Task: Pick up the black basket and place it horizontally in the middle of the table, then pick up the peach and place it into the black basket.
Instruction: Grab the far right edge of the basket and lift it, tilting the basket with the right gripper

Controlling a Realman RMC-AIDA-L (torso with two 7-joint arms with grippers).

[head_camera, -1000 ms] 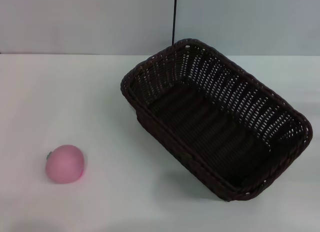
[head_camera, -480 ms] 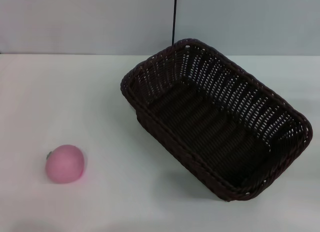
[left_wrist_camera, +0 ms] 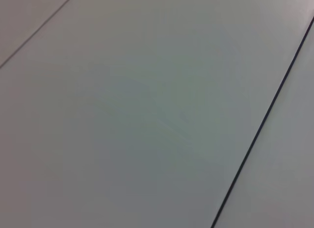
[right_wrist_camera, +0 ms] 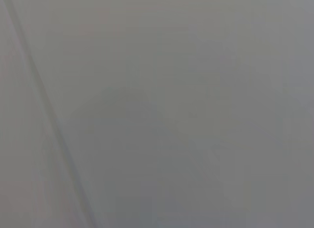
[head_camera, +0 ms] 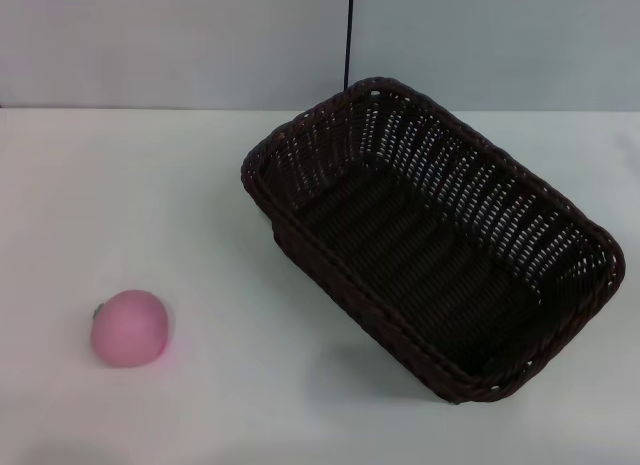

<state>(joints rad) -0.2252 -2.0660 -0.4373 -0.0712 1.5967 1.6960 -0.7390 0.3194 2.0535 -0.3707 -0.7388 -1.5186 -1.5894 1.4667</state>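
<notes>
On table (head_camera: 200,415), right of centre, you are seeing black basket (head_camera: 560,220) sitting diagonally, mouth up. Peach (head_camera: 129,328) is resting well apart, toward left front. Neither gripper is showing; grip state cannot be told. Wrist cameras are showing only blank grey surface.

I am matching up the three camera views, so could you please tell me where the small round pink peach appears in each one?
Head view: the small round pink peach lies on the white table at lower left, apart from the dark woven rectangular basket.
Left wrist view: not in it; only a plain pale surface.
Right wrist view: not in it.
Shared landmark: none I can confirm.
</notes>
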